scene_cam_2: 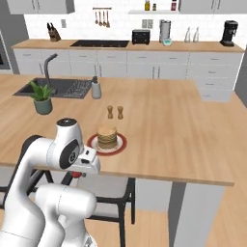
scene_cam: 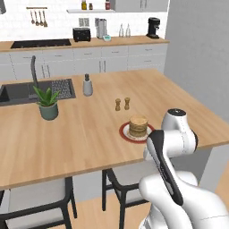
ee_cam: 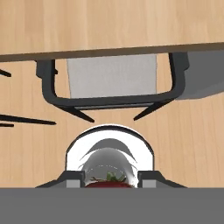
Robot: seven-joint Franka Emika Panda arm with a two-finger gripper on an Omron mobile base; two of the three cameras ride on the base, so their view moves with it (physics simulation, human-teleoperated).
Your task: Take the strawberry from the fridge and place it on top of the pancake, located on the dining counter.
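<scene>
The strawberry (ee_cam: 108, 180), red with green leaves, sits between my gripper's (ee_cam: 109, 182) fingertips in the hand view, and the gripper is shut on it. The hand points down in front of the dining counter (scene_cam_2: 169, 135), just below its near edge, short of a chair seat (ee_cam: 111, 81). In the right base view a bit of red strawberry (scene_cam_2: 77, 174) shows under the hand. The pancake (scene_cam: 138, 125) (scene_cam_2: 106, 137) is a short stack on a red-rimmed plate (scene_cam: 125, 134) near the counter's front edge, just beyond the hand. The fridge is out of view.
On the counter stand two small shakers (scene_cam_2: 115, 112), a potted plant (scene_cam: 48, 103), a soap bottle (scene_cam: 87, 85) and a dark sink with tap (scene_cam: 27, 89). Dark-framed chairs (scene_cam: 40, 201) sit under the near edge. The white-cabinet wall counter (scene_cam_2: 144, 46) lies behind.
</scene>
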